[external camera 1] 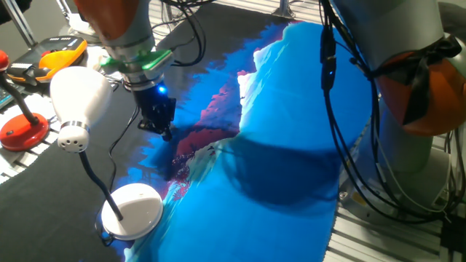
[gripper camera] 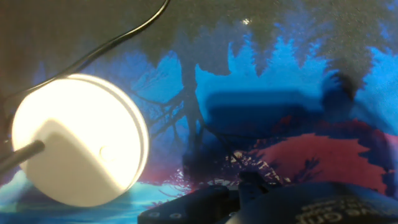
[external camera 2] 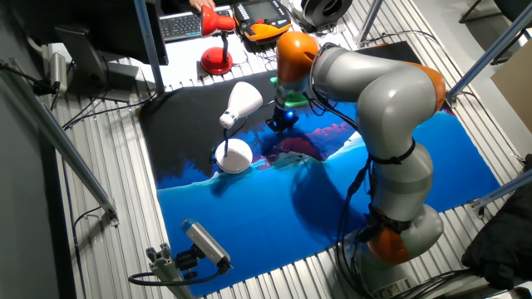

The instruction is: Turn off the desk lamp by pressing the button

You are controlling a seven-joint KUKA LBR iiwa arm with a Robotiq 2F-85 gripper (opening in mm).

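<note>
Desk lamp [external camera 1: 133,209]: white round base on the blue printed cloth [external camera 1: 291,145]. Gripper [external camera 1: 162,125]: hovering beside that base, apparently clear of it; finger state cannot be told.

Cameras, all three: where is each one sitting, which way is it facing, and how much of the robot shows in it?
One fixed view: raised beside the table, looking down on the cloth; gripper, wrist and part of the arm show.
The other fixed view: high above, looking down on the blue cloth; the whole arm shows.
Hand view: on the hand, looking down at the lamp's base; only the dark gripper shows.
Shared: all three show the lamp's white base and cloth.
</note>
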